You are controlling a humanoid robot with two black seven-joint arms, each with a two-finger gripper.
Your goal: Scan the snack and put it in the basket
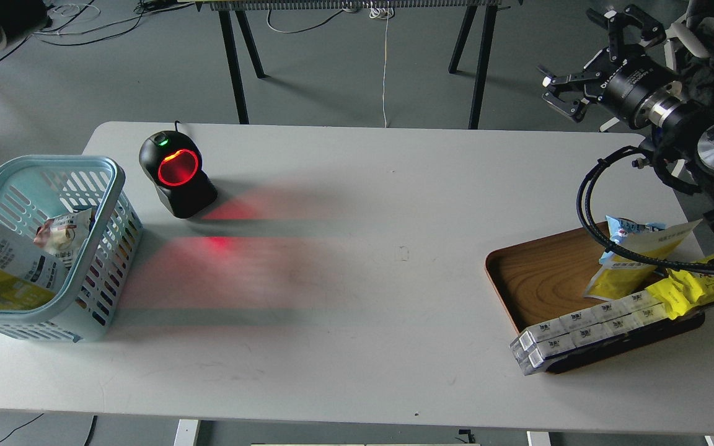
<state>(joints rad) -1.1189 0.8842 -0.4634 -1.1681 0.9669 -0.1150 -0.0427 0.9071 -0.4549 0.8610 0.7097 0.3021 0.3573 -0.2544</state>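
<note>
Snack (4,269) lies inside the light blue basket (106,186) at the left edge of the frame, leaning on its near wall beside a smaller wrapped item (66,232). Right pincer (560,93), upper right, hangs off the counter (357,297) with fingers spread and nothing between them. Below it sits a wooden tray (537,279) of packets; a scanner (177,173) glows red upper left.

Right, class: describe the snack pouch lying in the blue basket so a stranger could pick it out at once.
Start at the light blue basket on the table's left edge. Inside, against its near-left wall, leans the snack. It is a flat pouch, white on top and yellow below, with dark text, far larger than the small crumpled packet behind it.
</note>
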